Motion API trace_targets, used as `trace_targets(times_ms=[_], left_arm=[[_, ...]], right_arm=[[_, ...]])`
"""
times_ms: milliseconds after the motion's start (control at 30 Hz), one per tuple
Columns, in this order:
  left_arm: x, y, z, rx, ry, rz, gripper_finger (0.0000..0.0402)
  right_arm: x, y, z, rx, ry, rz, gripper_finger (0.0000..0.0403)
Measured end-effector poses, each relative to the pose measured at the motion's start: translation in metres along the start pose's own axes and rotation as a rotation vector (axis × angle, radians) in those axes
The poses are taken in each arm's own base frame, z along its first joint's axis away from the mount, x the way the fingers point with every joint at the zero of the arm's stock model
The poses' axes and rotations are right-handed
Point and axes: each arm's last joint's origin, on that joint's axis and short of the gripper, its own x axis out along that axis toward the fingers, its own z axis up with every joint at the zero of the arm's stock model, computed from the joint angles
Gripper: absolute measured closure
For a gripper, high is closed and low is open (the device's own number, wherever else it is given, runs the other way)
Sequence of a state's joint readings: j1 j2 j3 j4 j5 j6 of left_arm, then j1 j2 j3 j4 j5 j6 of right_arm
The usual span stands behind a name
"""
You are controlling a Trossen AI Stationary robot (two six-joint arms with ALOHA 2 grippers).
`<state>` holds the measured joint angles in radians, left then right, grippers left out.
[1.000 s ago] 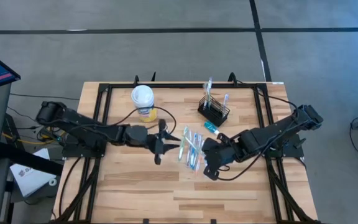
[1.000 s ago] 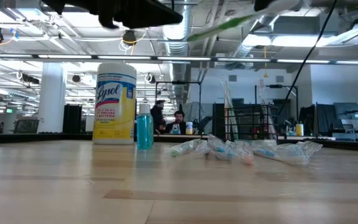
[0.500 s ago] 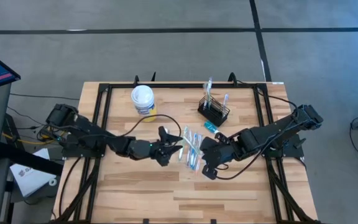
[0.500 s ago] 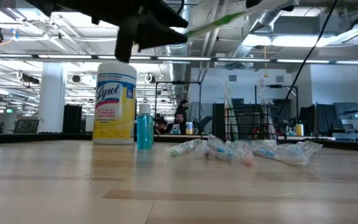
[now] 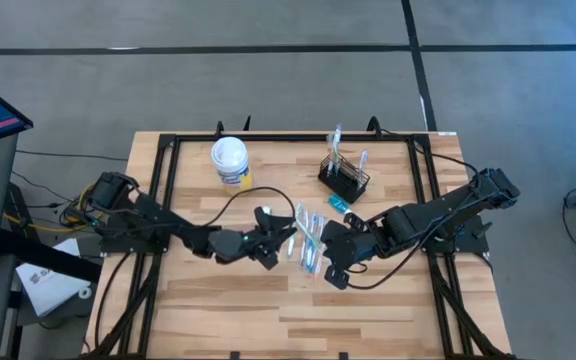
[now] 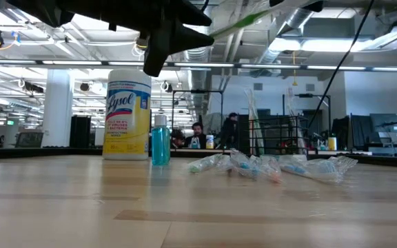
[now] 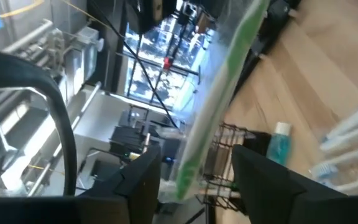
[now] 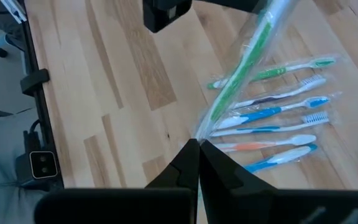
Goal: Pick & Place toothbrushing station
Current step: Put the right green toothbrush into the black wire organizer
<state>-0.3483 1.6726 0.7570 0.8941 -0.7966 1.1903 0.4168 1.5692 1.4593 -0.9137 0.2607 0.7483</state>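
A green toothbrush in a clear wrapper [image 8: 241,68] is held up in the air between my two grippers; it also shows in the low view [image 6: 243,22]. My right gripper [image 8: 197,144] is shut on one end of it, above the table's middle [image 5: 332,262]. My left gripper [image 7: 196,155] is open at the other end [image 5: 276,238], one finger on either side of the toothbrush [image 7: 219,93]; I cannot tell whether they touch it. The black wire-mesh caddy [image 5: 345,178] stands on the table at the far right, with several toothbrushes upright in it. My right gripper pinches the wrapped green toothbrush by one end [image 8: 202,127] between its two fingers. The toothbrush is lifted clear of the table. It sticks out beyond the fingertips, along the line of the fingers, toward my left gripper.
Several wrapped toothbrushes [image 5: 308,238] lie side by side on the table under the grippers. A small blue bottle [image 5: 338,204] is beside the caddy. A white-lidded yellow canister [image 5: 230,162] stands at the far left. A black frame runs around the table.
My left gripper has gone toward the table's right edge and turned, coming up to the free end of the green toothbrush. My right gripper has kept still with the toothbrush held up.
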Motion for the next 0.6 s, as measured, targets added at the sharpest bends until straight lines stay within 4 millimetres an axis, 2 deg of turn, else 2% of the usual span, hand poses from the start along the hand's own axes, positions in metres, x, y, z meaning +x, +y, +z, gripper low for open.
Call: trace_targets(times_ms=[600], left_arm=[[0.0022, 0.0018, -0.0032, 0.032, 0.045, 0.021, 0.0266]], right_arm=[[0.0007, 0.0049, 0.0050, -0.027, -0.050, 0.044, 0.0403]])
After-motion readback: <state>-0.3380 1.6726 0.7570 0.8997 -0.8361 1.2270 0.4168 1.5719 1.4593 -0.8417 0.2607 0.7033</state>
